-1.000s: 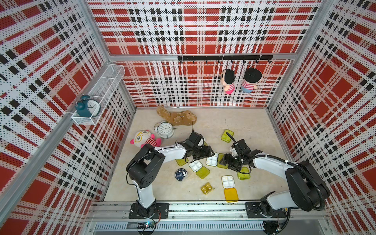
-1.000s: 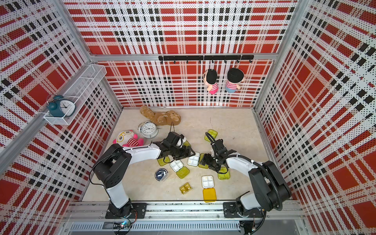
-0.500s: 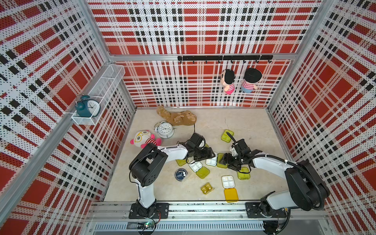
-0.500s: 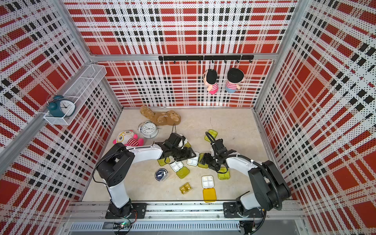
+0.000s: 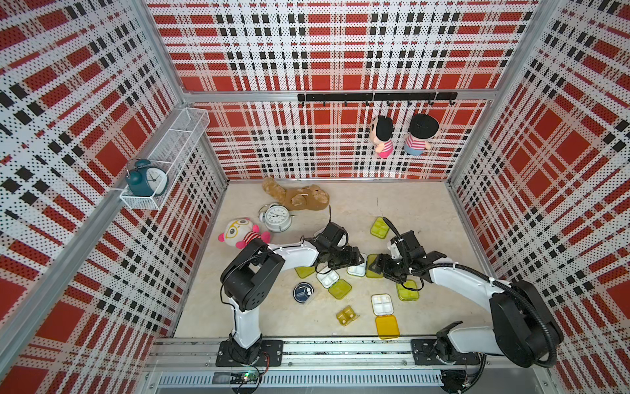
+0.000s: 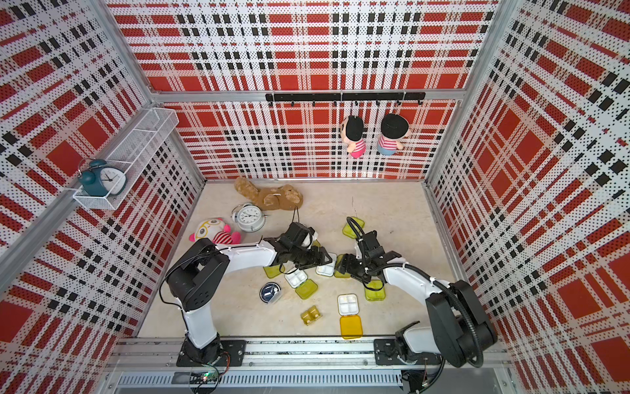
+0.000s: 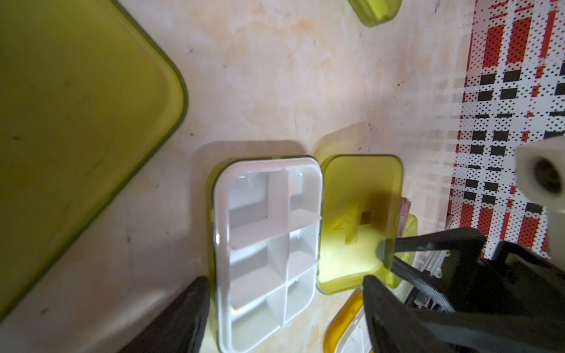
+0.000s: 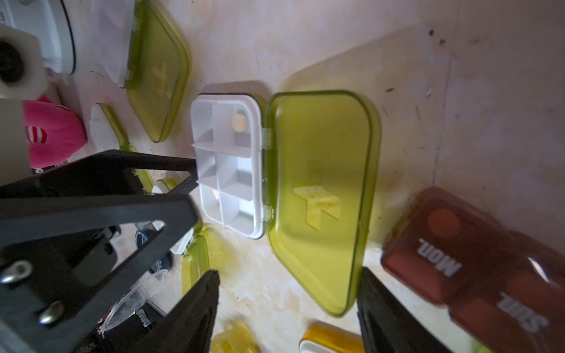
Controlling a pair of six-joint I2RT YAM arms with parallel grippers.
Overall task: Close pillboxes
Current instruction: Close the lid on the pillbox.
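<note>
- Well left: clock (image 5: 275, 218) and navy box (image 5: 302, 292), apart from the work.
- Mid-table, left gripper (image 7: 284, 279) spread, empty, over pillbox tray (image 7: 269, 238).
- lid (image 8: 321, 189) hinged open rightward; open box runs left-right.
- right gripper (image 8: 289, 273) spread, empty, at lid; brown box (image 8: 477, 269) just beside.

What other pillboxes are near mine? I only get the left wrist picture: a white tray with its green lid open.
Observer: In a top view, a round navy pillbox lies nearer the front rail.
Child: Any brown one?
Observer: Yes, the right wrist view shows a brown pillbox marked Mon. and Sun., close to your green lid.
Child: Is the other hand shut?
Observer: No, the right hand is open; the lid's end shows between its fingers.
</note>
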